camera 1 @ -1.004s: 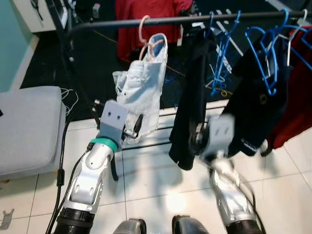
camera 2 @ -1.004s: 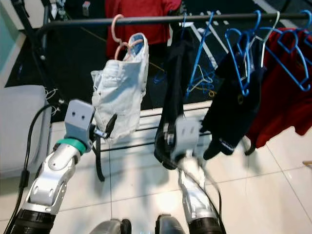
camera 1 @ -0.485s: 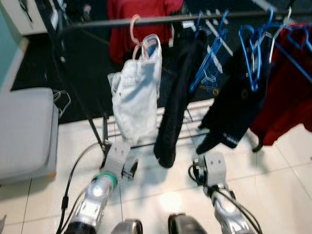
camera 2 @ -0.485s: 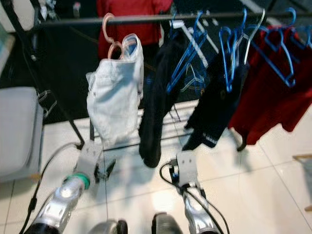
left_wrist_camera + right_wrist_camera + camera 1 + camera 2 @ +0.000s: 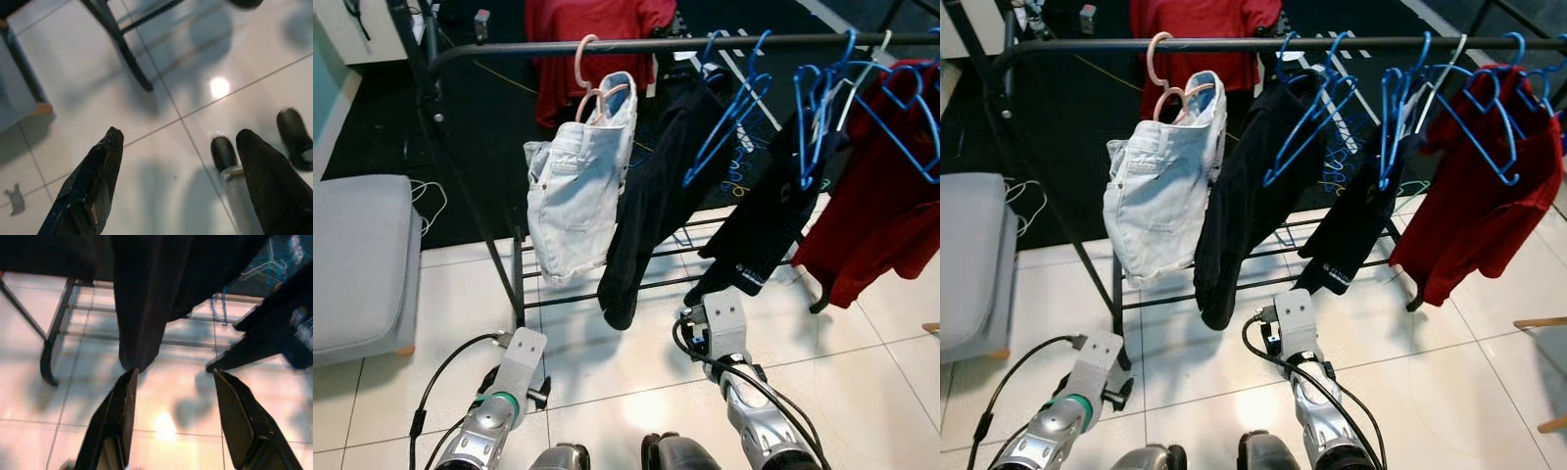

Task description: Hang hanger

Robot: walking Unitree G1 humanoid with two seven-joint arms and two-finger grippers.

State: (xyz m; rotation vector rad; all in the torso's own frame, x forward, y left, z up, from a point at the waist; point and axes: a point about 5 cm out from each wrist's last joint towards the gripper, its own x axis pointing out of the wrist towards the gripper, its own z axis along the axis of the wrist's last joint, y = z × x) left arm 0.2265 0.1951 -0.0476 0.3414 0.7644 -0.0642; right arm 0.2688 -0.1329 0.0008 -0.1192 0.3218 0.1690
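On the black clothes rail (image 5: 607, 45) across the far side, a pink hanger (image 5: 590, 78) carries pale denim shorts (image 5: 578, 191), left of a black garment (image 5: 651, 201), blue hangers (image 5: 734, 93) and a red top (image 5: 886, 206). White print on a black garment's hem is too small to read. Both arms have dropped low since a second ago: left gripper (image 5: 178, 181) and right gripper (image 5: 178, 418) spread, empty, over the tiled floor (image 5: 607, 362).

Silver arms, lower frame: grey boxy wrists, teal band on left arm (image 5: 494, 399), black cables looping, black fingers (image 5: 93, 181).
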